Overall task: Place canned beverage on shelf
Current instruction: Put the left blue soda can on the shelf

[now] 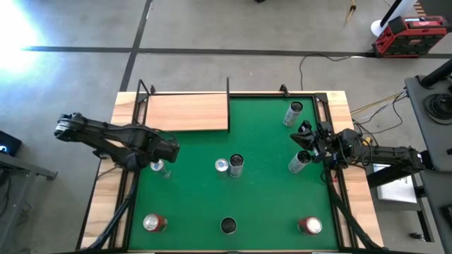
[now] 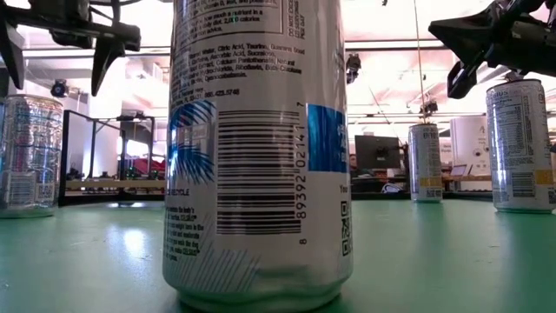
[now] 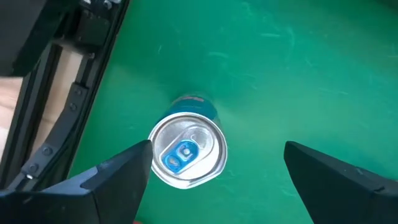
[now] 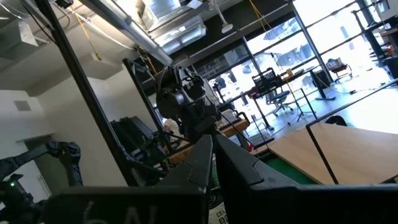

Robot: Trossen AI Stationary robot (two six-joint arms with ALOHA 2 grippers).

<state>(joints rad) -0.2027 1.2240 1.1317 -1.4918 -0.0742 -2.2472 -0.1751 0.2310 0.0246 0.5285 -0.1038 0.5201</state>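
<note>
A silver can with a blue tab (image 3: 186,149) stands upright on the green mat (image 1: 268,197) near its left edge; it also shows in the high view (image 1: 158,167). My left gripper (image 3: 217,148) is open, hovers above this can and points down, with the can top under its left finger. The shelf (image 1: 187,111) is a light-wood board with black rods, lying at the table's far left. My right gripper (image 1: 304,135) is shut and empty, held above the mat near the right edge, just beyond another silver can (image 1: 298,162).
More upright cans stand on the mat: one at the far right (image 1: 293,113), two in the middle (image 1: 229,165), and three along the near edge (image 1: 154,224) (image 1: 228,225) (image 1: 309,225). The middle near can (image 2: 261,156) fills the low view.
</note>
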